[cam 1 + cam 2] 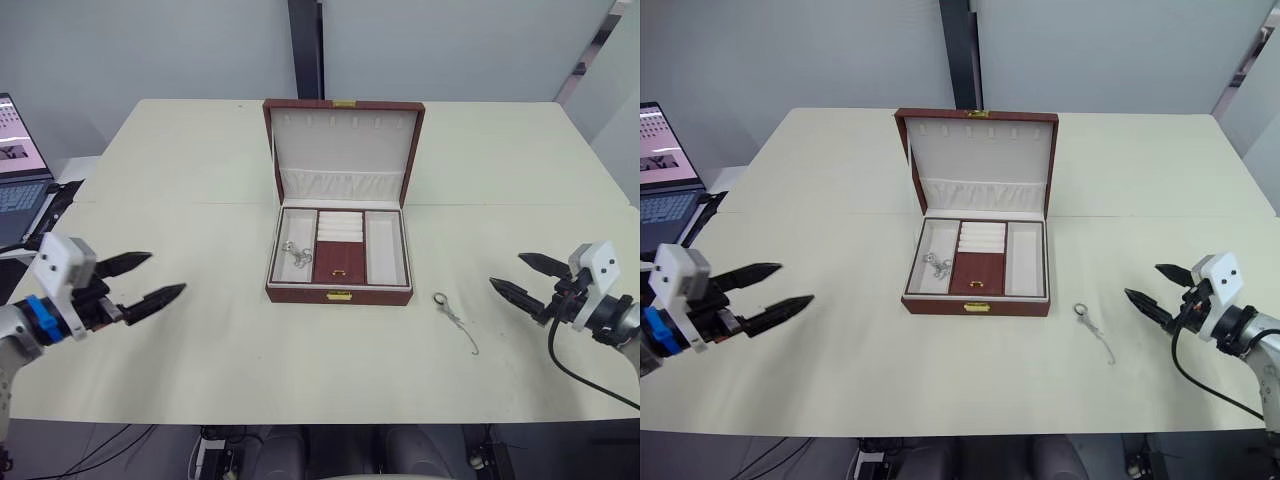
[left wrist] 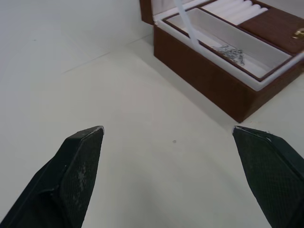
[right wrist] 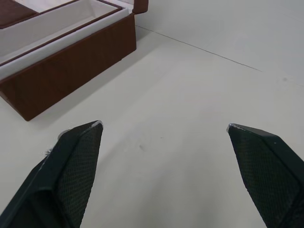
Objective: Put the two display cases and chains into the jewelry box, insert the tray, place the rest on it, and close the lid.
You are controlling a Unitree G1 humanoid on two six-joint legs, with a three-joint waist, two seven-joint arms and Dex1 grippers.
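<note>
Box point(image 1: 339, 288) – centre of table point(image 1: 180, 180), lid point(image 1: 343, 150) up, tray point(image 1: 338, 246) in; one chain point(image 1: 296, 254) in tray's left compartment. 2nd chain point(image 1: 455, 318) on table, just right of box. L tool point(image 1: 142, 279) & R tool point(image 1: 518, 276) – fingers apart, empty, either side of box. Laptop point(image 1: 20, 165) far left.

light: bright, even, overhead | shadows: soft, faint | glare: none | focus: sharp
</note>
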